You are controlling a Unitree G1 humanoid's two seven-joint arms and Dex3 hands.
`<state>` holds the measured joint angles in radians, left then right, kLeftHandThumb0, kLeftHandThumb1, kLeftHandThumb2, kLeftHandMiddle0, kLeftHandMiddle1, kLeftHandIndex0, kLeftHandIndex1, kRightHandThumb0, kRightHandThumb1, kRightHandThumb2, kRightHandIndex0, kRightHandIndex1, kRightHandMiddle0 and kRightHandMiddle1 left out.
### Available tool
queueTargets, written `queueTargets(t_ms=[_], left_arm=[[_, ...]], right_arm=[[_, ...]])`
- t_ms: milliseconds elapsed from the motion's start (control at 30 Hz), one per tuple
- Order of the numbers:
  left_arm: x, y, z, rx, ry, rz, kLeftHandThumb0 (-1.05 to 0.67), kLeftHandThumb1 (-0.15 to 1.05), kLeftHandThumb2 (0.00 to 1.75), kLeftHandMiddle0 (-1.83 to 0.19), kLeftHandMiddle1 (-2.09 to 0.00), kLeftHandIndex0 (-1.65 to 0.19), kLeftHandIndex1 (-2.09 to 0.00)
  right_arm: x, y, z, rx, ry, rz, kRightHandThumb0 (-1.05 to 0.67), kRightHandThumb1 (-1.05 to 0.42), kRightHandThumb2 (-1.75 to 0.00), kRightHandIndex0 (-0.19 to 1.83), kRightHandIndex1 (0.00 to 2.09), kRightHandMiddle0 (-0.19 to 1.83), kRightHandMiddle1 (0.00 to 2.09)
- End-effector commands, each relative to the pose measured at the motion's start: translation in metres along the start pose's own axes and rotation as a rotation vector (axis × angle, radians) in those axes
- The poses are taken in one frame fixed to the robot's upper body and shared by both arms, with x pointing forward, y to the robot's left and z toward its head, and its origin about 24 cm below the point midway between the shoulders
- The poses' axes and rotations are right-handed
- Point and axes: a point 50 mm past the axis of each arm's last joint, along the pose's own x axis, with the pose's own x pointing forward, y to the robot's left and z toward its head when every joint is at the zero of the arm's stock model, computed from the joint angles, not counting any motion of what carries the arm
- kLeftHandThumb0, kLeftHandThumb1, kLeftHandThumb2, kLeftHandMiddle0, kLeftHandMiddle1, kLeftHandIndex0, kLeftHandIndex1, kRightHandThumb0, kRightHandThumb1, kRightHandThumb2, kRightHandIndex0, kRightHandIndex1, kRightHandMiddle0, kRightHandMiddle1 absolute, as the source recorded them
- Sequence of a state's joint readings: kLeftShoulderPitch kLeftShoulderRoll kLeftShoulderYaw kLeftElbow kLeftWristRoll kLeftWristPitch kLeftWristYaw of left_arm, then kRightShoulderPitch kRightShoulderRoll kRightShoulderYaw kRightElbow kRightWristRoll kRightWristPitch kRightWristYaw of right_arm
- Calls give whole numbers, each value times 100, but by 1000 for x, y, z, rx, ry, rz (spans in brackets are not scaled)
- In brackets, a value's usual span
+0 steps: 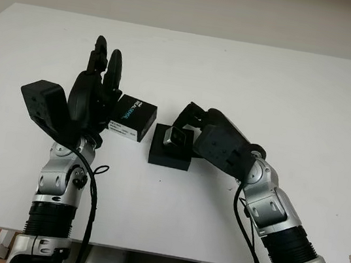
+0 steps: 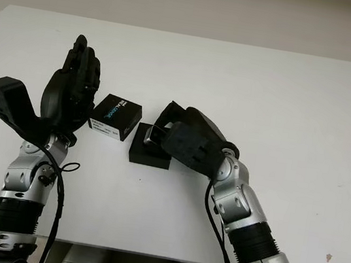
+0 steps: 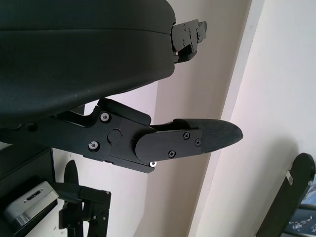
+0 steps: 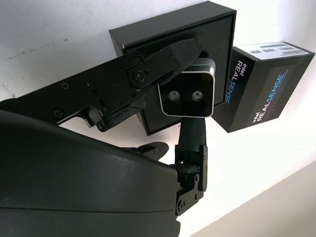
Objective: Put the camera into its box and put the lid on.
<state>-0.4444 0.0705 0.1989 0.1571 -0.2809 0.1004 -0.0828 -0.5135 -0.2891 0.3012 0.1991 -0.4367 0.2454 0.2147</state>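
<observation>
1. The camera [image 4: 190,95] is clamped between the fingers of the right hand [image 1: 192,131] and is held just over the black box [image 1: 170,155], near the table's middle; the silver body is gripped by its sides, probably so the bottom stays free for seating
2. Whether the camera already touches the box floor cannot be told; in the right wrist view it sits over the box's dark inside, offset toward the lid-side edge
3. The lid [image 1: 132,118], printed with REALSENSE, is lying on the white table [image 1: 287,89] just beside the box on its left, apparently touching a corner, so it is within easy reach for the closing step
4. The left hand [image 1: 92,89] is raised above the table just left of the lid, open and holding nothing; it is judged to be parked there ready for the lid
5. Stage judged: insertion under way, lid not yet on; a skewed drop could be caused by the offset
</observation>
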Motion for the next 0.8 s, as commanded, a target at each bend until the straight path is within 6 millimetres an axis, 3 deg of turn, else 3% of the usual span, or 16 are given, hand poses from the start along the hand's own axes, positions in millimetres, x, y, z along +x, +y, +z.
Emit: queueTargets(t_ms=[0,167,200,333,767], left_arm=[[-1,-2,4,-4,-20,-9,-68,105,46,19,0,19,0],[-1,-1,4,-6,-18,-10,-69,105,45,19,0,19,0],[-2,-1,4,-6,-18,-10,-69,105,45,19,0,19,0],[-2,-2,4,-5,-20,-9,-68,105,45,19,0,19,0],[-3,-3,3,-14,-20,-6,-68,105,42,19,0,19,0]], right_arm=[[-1,-2,-7,-41,27,-19,-39,-94,-5,46,6,30,183],[-3,-1,-5,-70,-3,-38,-43,-93,-5,43,5,27,167],[-4,-1,-5,-96,-12,-29,-51,-92,-5,40,3,16,154],[-7,-1,-1,-175,-50,-11,-61,-93,-5,30,1,7,115],[-14,-1,1,-319,-162,-29,-69,-92,-5,24,2,7,97]])
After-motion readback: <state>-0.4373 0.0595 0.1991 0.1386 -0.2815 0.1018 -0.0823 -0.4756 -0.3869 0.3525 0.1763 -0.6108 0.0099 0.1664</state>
